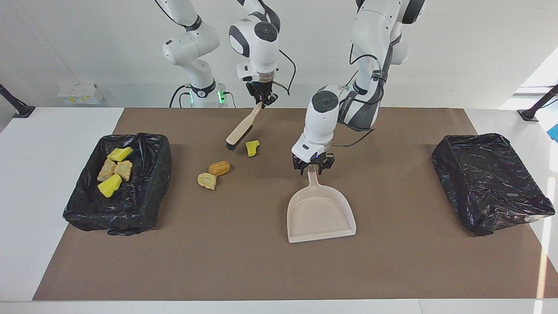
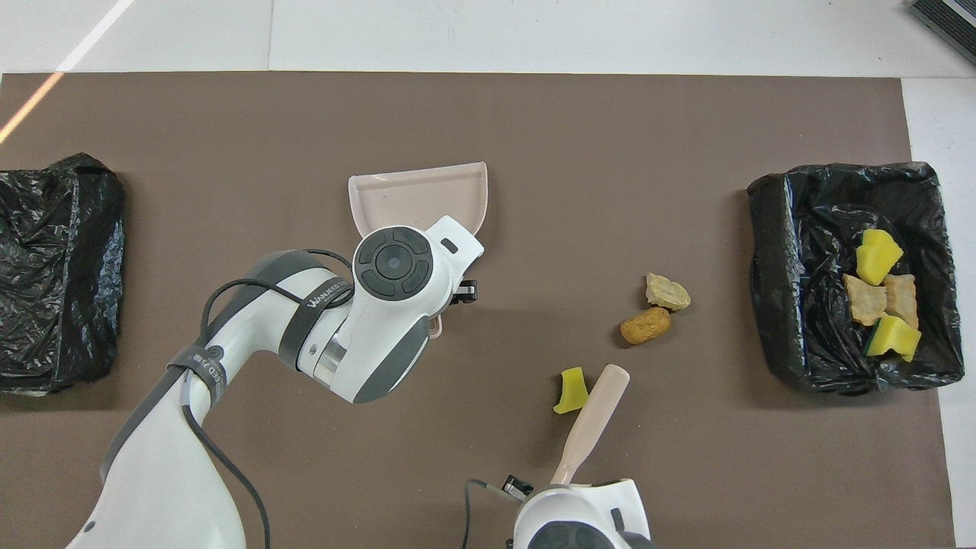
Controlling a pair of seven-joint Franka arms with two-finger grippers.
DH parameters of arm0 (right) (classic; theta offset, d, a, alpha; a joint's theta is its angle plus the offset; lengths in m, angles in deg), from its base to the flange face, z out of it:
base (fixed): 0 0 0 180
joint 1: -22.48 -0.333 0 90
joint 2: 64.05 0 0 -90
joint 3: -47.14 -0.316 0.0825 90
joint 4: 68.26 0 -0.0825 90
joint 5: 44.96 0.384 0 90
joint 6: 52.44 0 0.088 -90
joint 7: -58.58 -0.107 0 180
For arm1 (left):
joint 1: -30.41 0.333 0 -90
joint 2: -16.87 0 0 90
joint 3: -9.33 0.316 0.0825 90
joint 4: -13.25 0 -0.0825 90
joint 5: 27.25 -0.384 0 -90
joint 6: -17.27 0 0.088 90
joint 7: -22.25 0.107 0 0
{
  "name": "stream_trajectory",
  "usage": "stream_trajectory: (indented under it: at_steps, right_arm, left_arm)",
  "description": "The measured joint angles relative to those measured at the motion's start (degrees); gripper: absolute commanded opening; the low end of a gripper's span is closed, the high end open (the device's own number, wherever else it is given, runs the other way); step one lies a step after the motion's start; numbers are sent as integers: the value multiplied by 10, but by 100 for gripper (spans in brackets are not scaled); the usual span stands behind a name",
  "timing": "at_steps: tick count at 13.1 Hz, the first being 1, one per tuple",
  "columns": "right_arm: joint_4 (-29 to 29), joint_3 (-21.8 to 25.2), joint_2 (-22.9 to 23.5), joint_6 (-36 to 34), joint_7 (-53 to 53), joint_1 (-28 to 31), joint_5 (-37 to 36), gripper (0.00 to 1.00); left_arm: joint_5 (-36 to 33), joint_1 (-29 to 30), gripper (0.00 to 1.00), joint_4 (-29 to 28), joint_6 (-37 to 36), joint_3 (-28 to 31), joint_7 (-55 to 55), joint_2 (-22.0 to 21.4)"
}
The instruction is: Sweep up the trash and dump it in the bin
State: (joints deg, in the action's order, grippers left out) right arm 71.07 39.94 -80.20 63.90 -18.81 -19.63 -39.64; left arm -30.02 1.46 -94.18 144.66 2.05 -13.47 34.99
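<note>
Three bits of trash lie on the brown mat: a yellow sponge chunk [image 1: 252,148] [image 2: 571,390], an orange-brown lump [image 1: 219,168] [image 2: 645,325] and a pale beige piece [image 1: 207,180] [image 2: 667,291]. Several more lie in the black-lined bin [image 1: 148,192] [image 2: 793,267] at the right arm's end. My right gripper [image 1: 261,99] is shut on the handle of the beige brush [image 1: 242,128] [image 2: 595,412], which slants down with its bristles beside the yellow chunk. My left gripper [image 1: 313,169] sits at the handle tip of the beige dustpan [image 1: 320,213] [image 2: 415,198], which lies flat on the mat.
A second black-lined bin [image 1: 488,179] [image 2: 53,267] stands at the left arm's end of the table with nothing seen in it. The brown mat [image 1: 244,261] covers most of the white table.
</note>
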Motion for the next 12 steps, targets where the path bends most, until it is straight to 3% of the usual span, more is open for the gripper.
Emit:
stream_trajectory:
  at_steps: [3, 5, 8, 10, 11, 12]
  right_arm:
    - [1, -4, 8, 23, 54, -44, 0, 0]
    - [1, -3, 8, 23, 156, -44, 0, 0]
    - [3, 0, 8, -10, 348, -31, 3, 0]
    - [3, 1, 8, -42, 466, -11, 4, 0]
    - [4, 2, 8, -56, 517, 1, 4, 0]
    - [5, 2, 8, -66, 560, 13, 4, 0]
  left_arm:
    - [0, 0, 62, 0, 0, 2, -1, -3]
    - [0, 0, 56, 0, 0, 2, -2, -3]
    - [0, 0, 32, 0, 0, 2, -2, -3]
    - [-1, 0, 27, 0, 0, 2, -2, -3]
    - [-1, 0, 11, 0, -1, 2, -2, -3]
    - [-1, 0, 6, 0, -2, 2, -3, -4]
